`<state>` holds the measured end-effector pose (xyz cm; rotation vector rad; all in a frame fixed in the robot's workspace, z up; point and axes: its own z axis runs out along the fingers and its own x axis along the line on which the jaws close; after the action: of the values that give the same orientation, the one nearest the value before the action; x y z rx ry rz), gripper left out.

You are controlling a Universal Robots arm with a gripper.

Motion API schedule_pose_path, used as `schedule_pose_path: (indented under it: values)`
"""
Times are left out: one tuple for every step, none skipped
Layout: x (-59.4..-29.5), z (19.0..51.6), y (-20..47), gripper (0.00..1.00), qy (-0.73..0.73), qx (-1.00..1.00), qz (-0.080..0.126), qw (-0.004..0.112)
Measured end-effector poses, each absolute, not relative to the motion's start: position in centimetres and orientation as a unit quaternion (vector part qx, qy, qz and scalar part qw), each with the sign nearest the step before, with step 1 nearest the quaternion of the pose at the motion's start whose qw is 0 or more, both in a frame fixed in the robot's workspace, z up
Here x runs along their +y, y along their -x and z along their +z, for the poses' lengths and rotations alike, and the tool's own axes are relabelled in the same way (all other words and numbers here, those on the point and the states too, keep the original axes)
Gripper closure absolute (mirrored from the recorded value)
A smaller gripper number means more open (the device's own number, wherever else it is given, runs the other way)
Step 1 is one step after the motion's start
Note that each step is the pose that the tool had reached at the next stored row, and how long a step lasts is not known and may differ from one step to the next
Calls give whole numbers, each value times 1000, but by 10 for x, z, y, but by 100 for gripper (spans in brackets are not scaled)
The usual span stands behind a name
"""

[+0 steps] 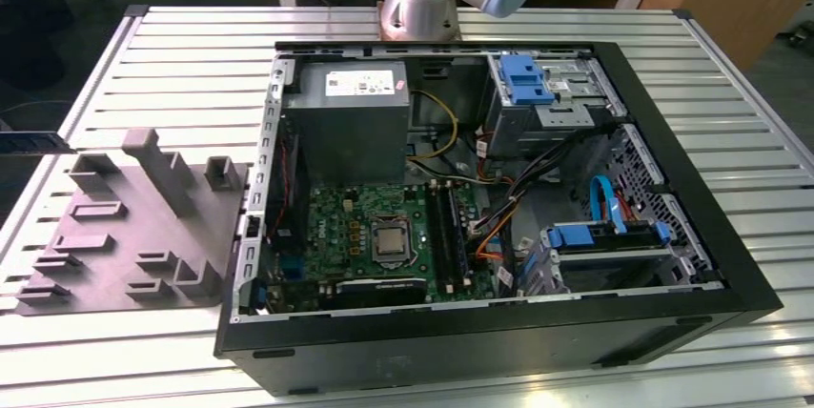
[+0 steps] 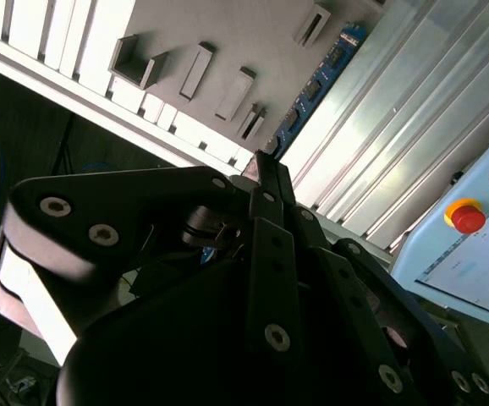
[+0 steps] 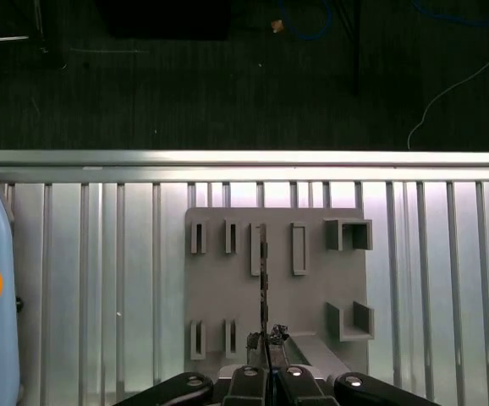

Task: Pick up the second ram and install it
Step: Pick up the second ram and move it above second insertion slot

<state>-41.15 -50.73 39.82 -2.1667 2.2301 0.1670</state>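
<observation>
- The second ram (image 3: 264,292) is a thin dark strip seen edge-on; the second wrist view shows its blue face with chips (image 2: 319,83).
- The jaws are closed on one end of it, above the grey fixture plate (image 3: 312,296).
- Bare bench (image 3: 101,254) slats lie either side of the plate.
- The print on the power-supply label (image 1: 362,84) is too small to read.

Likely a robotics lab: slatted metal bench (image 1: 191,55), emergency-stop button (image 2: 468,216).

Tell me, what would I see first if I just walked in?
The big open computer case on the slatted table, its green board bare inside. Beside it, on the exterior view's left, lies a grey fixture plate. In the second wrist view the jaws pinch the second ram, a thin stick.
</observation>
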Motion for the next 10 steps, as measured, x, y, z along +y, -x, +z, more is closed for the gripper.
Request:
schedule_pose_path:
  values:
    - [-507,398,411,89,696,716,54,14]
    - [-507,398,410,89,696,716,54,14]
    - [-507,398,408,89,696,716,54,14]
    - [-507,398,406,89,696,716,54,14]
    - [-507,398,404,89,696,716,54,14]
    - [-507,398,402,89,696,716,54,14]
    - [-507,398,398,89,696,716,54,14]
    - [-507,398,395,89,696,716,54,14]
    - [-507,398,391,89,696,716,54,14]
    - [-507,398,388,89,696,716,54,14]
